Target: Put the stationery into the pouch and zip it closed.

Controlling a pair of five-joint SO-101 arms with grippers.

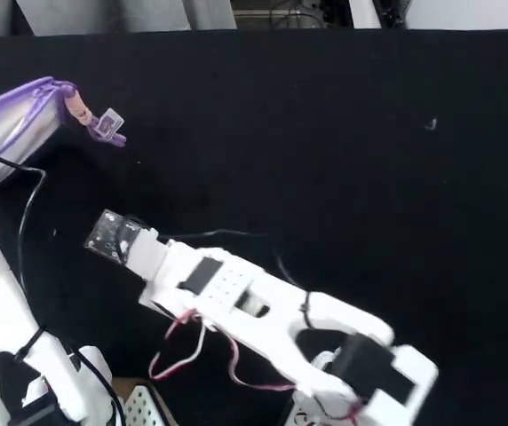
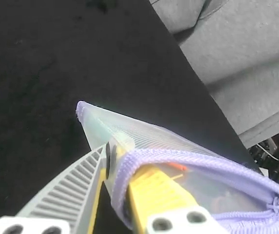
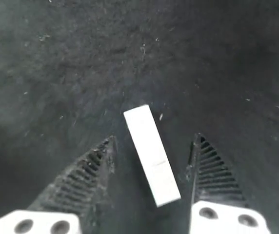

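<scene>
Pouch (image 1: 19, 120) sits at the upper left of the high view, lifted off the black table (image 1: 369, 177), its clear body edged with a purple zipper. A small pull tag (image 1: 109, 124) hangs off its right end. In the left wrist view the left gripper (image 2: 112, 161) pinches the pouch (image 2: 169, 146): the grey ribbed finger (image 2: 76, 190) presses on the outside of the clear wall and the yellow finger (image 2: 154, 190) sits inside the open mouth. Right of that, at lower centre of the high view, the right gripper (image 1: 107, 235) points toward the left edge, low over the table. Its own view shows the right gripper (image 3: 154, 140) partly open, with a white rectangular block (image 3: 151, 161) lying flat on the table between the fingers, touching neither.
</scene>
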